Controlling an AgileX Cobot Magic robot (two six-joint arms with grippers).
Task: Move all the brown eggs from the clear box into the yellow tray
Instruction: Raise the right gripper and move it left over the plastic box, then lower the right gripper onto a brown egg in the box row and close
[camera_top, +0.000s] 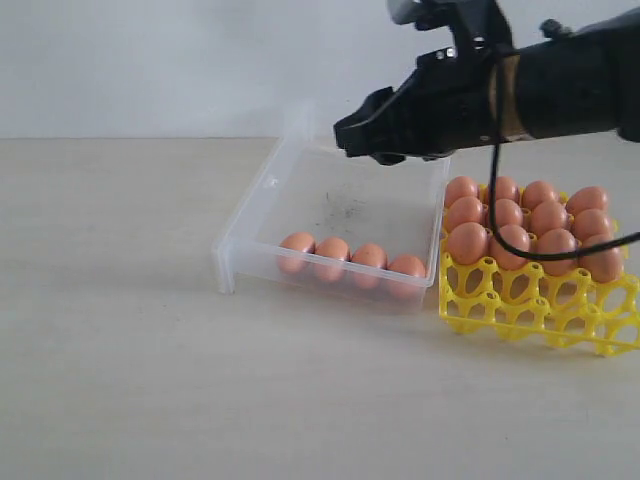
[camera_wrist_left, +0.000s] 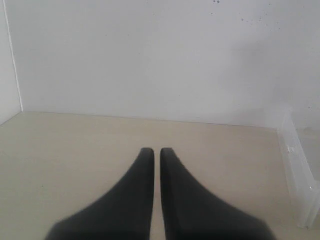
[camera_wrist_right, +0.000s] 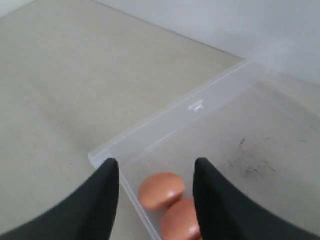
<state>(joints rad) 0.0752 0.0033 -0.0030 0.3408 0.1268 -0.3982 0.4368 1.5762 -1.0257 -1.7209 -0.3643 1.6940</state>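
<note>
Four smooth oval brown eggs (camera_top: 350, 262) sit along the near wall of the scuffed clear box (camera_top: 262, 190); about twelve fill the yellow tray (camera_top: 497, 300) lattice. Right hand (camera_wrist_right: 154, 172) hovers over the box, fingers spread wide, empty. Left hand (camera_wrist_left: 153, 152) clenched, empty, over the worktop (camera_top: 120, 350).

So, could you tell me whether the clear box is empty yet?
Not empty: four brown eggs lie in the clear box, along its near wall.
</note>
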